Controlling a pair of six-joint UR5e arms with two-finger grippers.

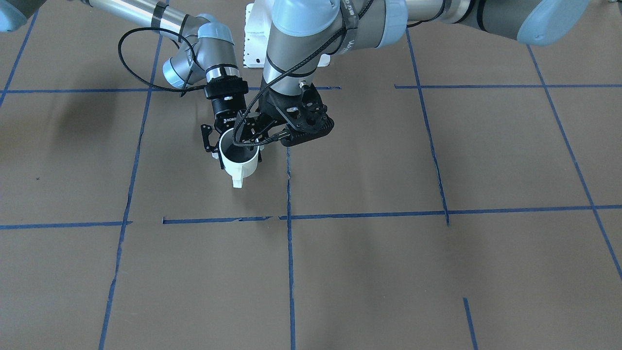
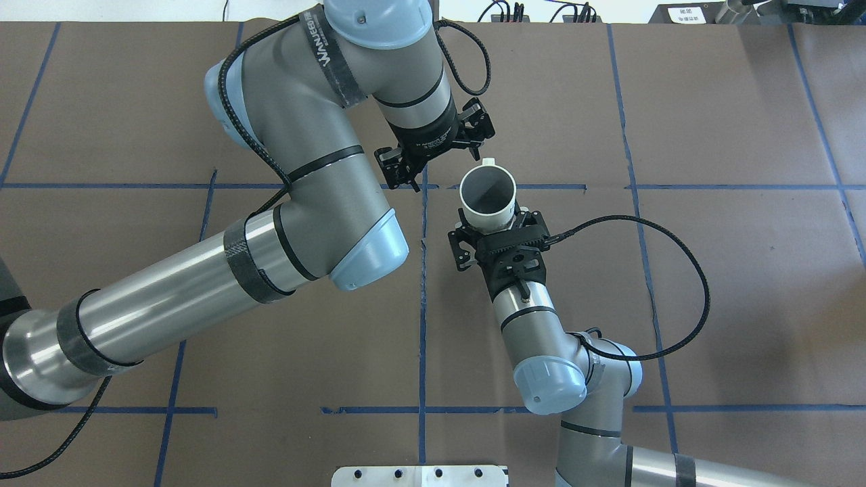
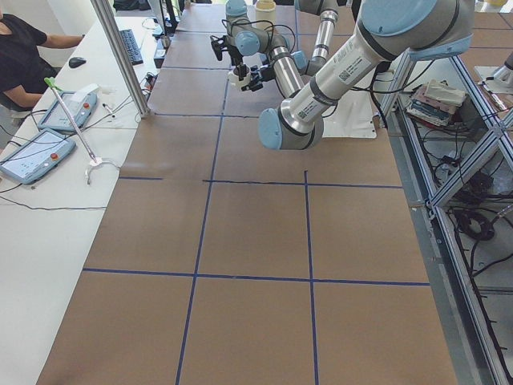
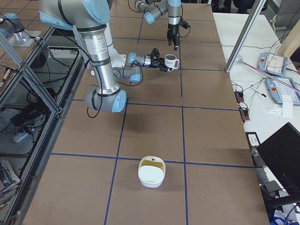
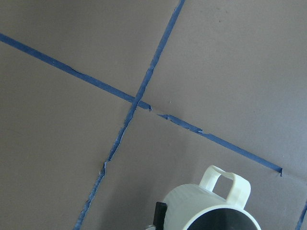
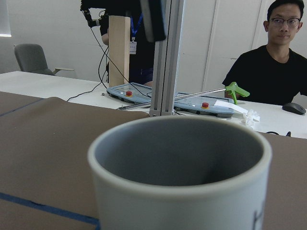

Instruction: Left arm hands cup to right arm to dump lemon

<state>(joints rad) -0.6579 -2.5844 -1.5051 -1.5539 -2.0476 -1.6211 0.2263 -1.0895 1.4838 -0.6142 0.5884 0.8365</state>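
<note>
Across the brown tabletop (image 2: 710, 304), gridded with blue tape (image 2: 422, 318), the bulky left arm (image 2: 311, 169) reaches in and bends down near the middle. From overhead its jaws look spread and hold nothing, hanging just beside the cup (image 2: 487, 196) without touching it. Its wrist camera shows none of those jaws, only the cup's rim and loop handle at the bottom edge. The slimmer right arm (image 2: 534, 325) comes in level, its jaws clamped on the cup's two sides. The exterior right view takes in a white container (image 4: 151, 172) with a yellowish inside, standing well apart toward the tabletop's end on the robot's right. The right wrist camera shows dark lettering on the cup's side. The cup is upright, with its handle pointing away from the robot. The right wrist camera and the overhead view both show its grey inside.
</note>
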